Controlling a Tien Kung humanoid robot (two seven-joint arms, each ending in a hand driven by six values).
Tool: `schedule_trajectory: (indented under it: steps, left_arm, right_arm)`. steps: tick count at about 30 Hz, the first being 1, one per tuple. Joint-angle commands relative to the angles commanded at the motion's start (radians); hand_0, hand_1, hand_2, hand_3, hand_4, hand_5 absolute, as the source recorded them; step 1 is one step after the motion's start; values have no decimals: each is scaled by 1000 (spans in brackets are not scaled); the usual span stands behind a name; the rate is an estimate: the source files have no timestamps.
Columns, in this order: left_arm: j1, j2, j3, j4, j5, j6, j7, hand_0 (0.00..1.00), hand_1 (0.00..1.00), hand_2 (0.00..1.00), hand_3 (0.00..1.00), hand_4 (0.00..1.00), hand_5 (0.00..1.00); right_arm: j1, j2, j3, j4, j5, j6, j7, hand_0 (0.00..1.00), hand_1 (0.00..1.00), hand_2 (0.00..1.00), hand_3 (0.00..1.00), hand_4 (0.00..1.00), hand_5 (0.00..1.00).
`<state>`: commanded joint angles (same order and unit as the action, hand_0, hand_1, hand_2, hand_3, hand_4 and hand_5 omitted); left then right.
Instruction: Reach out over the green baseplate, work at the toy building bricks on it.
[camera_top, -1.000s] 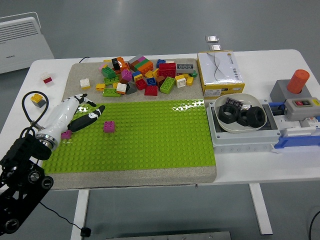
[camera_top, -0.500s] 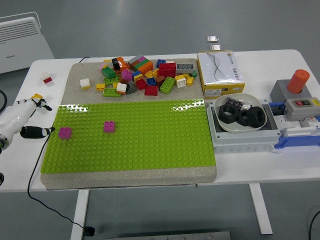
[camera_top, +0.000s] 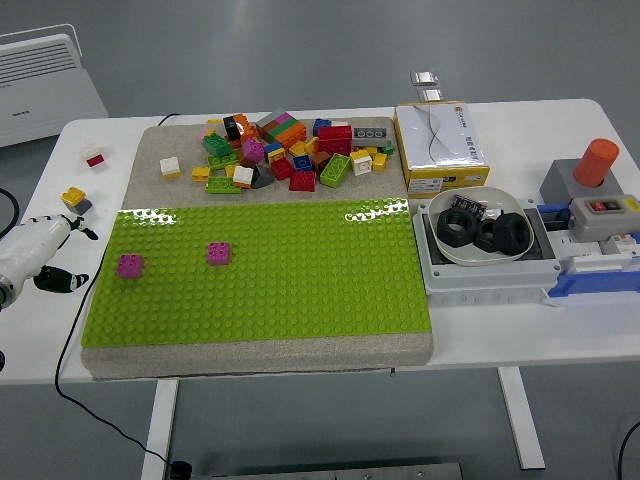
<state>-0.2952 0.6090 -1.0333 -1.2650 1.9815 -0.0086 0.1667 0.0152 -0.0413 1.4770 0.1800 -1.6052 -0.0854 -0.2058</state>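
On the green baseplate (camera_top: 260, 275) you have two magenta bricks pressed onto the studs near its left end: one magenta brick (camera_top: 130, 265) close to the left edge, and a second magenta brick (camera_top: 219, 254) a little to its right and slightly farther from you, the two well apart and not stacked. The rest of the plate is bare studs. Behind it, on the grey mat (camera_top: 150, 150) that carries the plate, lies the loose pile of mixed bricks (camera_top: 285, 150), with a white brick (camera_top: 170, 166) off to its left. Your left robot hand (camera_top: 50, 255) sits off the plate's left edge, over the table (camera_top: 540, 340), its white back up, its dark-tipped fingers relaxed and spread, holding nothing; it touches neither magenta brick. The right robot hand is not in view. You look to be between placements: two bricks are set, and the hand is clear of the plate. The next move, as I judge it, calls for you to reach past the plate's far edge to the pile, choose a brick that lies free at the pile's fringe rather than one wedged among others, pinch it across its sides, and bring it down squarely onto the studs. Watch the black cable (camera_top: 75, 340) trailing under your arm, and the small yellow brick (camera_top: 73, 197) on the table near your fingers.
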Motion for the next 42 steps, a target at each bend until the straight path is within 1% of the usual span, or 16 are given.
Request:
schedule_trajectory:
  steps: [4,5,6,16,17,18,22,23,28,29,32,35,37,40,41,42]
  left_arm:
    - [11,-7,-16,-8,3,-5,5,985,951,939,702,809,2]
    - [13,-10,-19,-10,4,-6,5,984,952,939,701,815,2]
    - [13,-12,-22,-11,6,-7,6,984,952,939,701,815,2]
    - [-3,-37,-20,-20,12,-25,20,984,952,939,699,818,2]
    - [-7,-41,-21,-25,15,-30,24,984,952,941,698,819,2]
    - [-10,-44,-22,-29,17,-33,27,984,952,941,698,819,2]
    - [-16,-63,-36,-68,38,-52,51,984,952,941,698,819,2]
    - [-13,-68,-43,-83,45,-57,58,983,952,943,696,823,2]
    - [-13,-107,-75,-139,74,-82,94,983,952,943,696,823,2]
    - [-16,-115,-82,-151,74,-85,97,983,953,948,696,823,2]
    - [-24,-124,-97,-170,67,-84,93,983,953,948,696,823,2]
    - [-21,-128,-127,-188,55,-75,80,983,953,948,696,823,2]
    - [-5,-129,-160,-202,50,-69,74,982,953,947,697,825,2]
    - [24,-125,-207,-221,40,-62,63,982,953,947,697,825,2]
    - [34,-126,-226,-224,37,-59,59,979,952,946,694,826,2]
    - [41,-129,-240,-226,35,-57,56,979,952,946,694,826,2]
  right_arm:
    - [-9,9,-102,0,112,-23,-7,725,835,882,893,785,996]
    - [-11,10,-122,0,135,-26,-8,700,825,890,927,824,998]
    - [-12,12,-143,0,158,-29,-9,700,825,890,927,824,998]
    - [-26,23,-238,0,293,-44,-17,685,806,904,938,845,998]
    - [-25,23,-244,0,299,-45,-16,676,776,896,934,852,998]
    - [-25,22,-243,0,298,-45,-16,676,776,896,934,852,998]
    - [-21,15,-185,0,238,-38,-14,676,776,896,934,852,998]
    - [-20,13,-162,0,215,-33,-13,679,767,880,930,852,998]
    - [-6,5,-29,0,82,4,-4,679,767,880,930,852,998]
    - [-1,4,8,0,44,15,0,680,752,855,912,846,998]
    - [7,-1,109,0,-54,31,13,680,752,855,912,846,998]
    - [14,-6,181,0,-125,30,18,680,752,855,912,846,998]
    - [20,-9,173,0,-119,22,19,681,752,859,909,850,998]
    - [28,-8,119,0,-72,11,21,681,752,859,909,850,998]
    - [30,-8,112,0,-69,10,21,681,746,846,848,829,998]
    - [31,-9,113,0,-72,10,23,681,746,846,848,829,998]
